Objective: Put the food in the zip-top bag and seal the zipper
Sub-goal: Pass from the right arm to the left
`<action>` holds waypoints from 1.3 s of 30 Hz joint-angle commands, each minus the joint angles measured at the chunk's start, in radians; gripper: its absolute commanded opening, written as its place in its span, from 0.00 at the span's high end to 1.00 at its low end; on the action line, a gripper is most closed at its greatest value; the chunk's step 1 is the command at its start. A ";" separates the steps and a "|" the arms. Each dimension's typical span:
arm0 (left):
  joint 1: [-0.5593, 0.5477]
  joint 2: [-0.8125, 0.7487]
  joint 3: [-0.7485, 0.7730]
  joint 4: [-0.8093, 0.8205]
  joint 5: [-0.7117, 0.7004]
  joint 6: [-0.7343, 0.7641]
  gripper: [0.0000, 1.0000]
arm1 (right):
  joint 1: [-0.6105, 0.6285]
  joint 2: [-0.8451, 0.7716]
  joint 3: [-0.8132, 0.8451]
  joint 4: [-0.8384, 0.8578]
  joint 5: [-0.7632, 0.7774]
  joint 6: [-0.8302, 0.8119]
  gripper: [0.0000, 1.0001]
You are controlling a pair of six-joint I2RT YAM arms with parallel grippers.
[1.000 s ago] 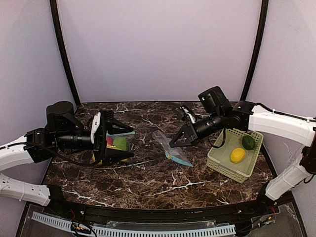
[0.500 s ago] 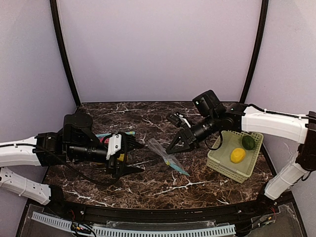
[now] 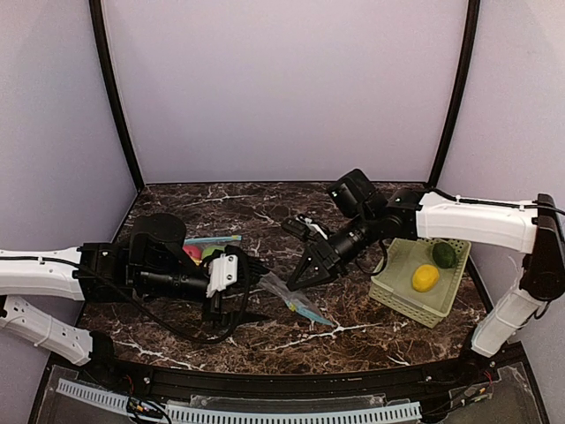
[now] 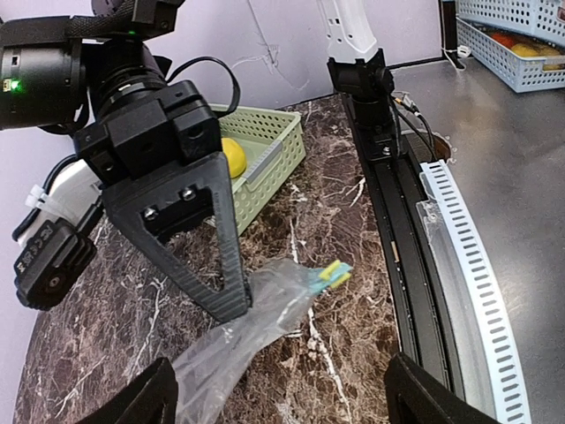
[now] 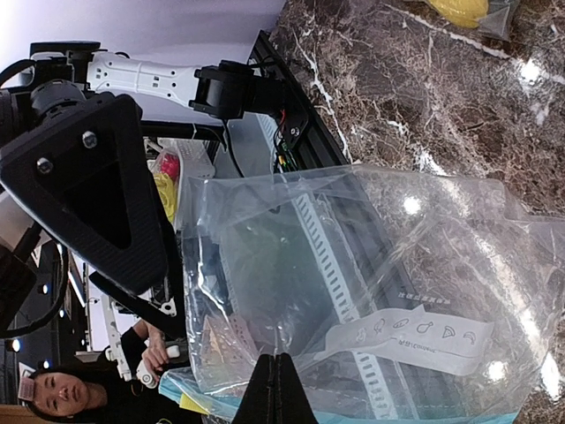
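Observation:
A clear zip-top bag point(image 3: 298, 300) with a teal zipper lies low over the table centre. My right gripper point(image 3: 295, 280) is shut on its film; it also shows in the right wrist view point(image 5: 279, 389), with the bag point(image 5: 353, 291) spread in front. My left gripper point(image 3: 263, 293) is open, its jaws spread around the bag's left end point(image 4: 238, 336). A red ball point(image 3: 192, 253) and a light green ball point(image 3: 210, 253) lie behind my left arm in another clear bag. A yellow piece point(image 3: 425, 277) and the dark green piece point(image 3: 444, 254) lie in the basket.
The pale green slatted basket point(image 3: 397, 296) stands at the right, next to my right arm; it also shows in the left wrist view point(image 4: 274, 168). The table's black front rail point(image 3: 291, 375) runs along the near edge.
My left gripper has left the bag with the balls and moved right, open, to the empty bag. My right gripper has carried that bag leftward towards it.

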 commanded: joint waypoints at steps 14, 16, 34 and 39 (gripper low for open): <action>-0.003 0.084 0.068 -0.068 -0.092 -0.002 0.68 | 0.054 0.009 0.050 -0.026 0.012 -0.021 1.00; -0.003 0.082 0.068 -0.072 -0.107 -0.003 0.80 | 0.054 -0.004 0.041 -0.022 0.022 -0.017 1.00; 0.189 0.155 0.214 -0.274 0.244 -0.157 0.99 | 0.089 -0.380 -0.097 0.044 0.632 -0.093 0.51; 0.230 0.196 0.243 -0.288 0.364 -0.218 0.99 | 0.230 -0.414 -0.127 0.082 0.856 -0.191 0.55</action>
